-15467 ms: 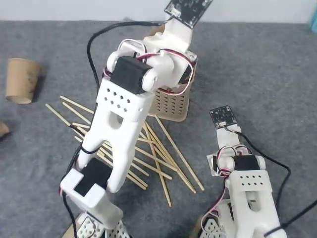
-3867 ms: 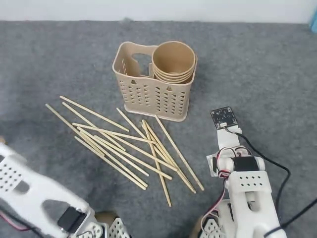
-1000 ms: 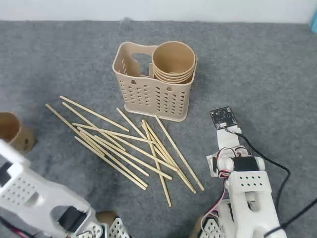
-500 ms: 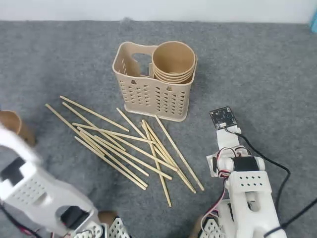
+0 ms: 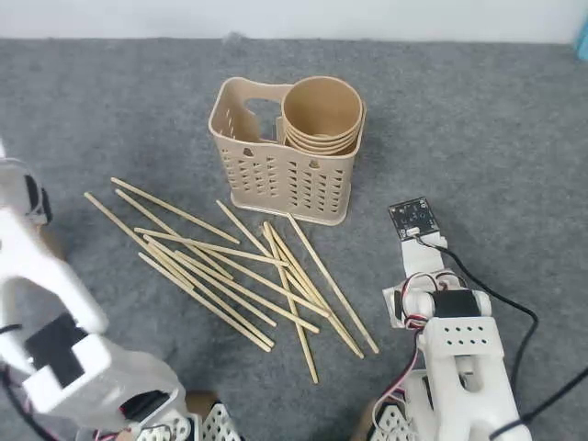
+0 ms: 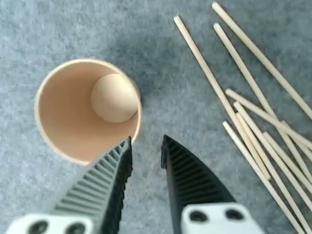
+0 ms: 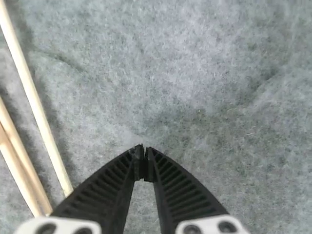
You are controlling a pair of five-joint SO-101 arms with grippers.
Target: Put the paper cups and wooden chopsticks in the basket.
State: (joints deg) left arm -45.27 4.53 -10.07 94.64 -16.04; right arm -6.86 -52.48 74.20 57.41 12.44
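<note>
My left arm (image 5: pixel 41 303) has swung up from the near left corner to the left edge of the bench (image 5: pixel 478 119), and it now covers the spot where the loose paper cup stood in the high view a moment ago. That loose paper cup (image 6: pixel 87 109) sits on the grey felt with its mouth towards my left wrist camera, so I look straight down to its round bottom. My left end effector (image 6: pixel 146 139) hangs just beside it with its fingers a little apart and nothing between them; one fingertip (image 6: pixel 126 146) overlaps the cup's rim, the other is clear of it. The wooden chopsticks (image 5: pixel 230 271) lie scattered on the felt next to the cup, between it and my right arm (image 5: pixel 459 349). Past the chopsticks stands the basket (image 5: pixel 276 170), upright, with the stacked paper cups (image 5: pixel 322 115) nested in one of its compartments. My right end effector (image 7: pixel 144 148) is closed on nothing, low over bare felt, with a few chopsticks just off to its side.
</note>
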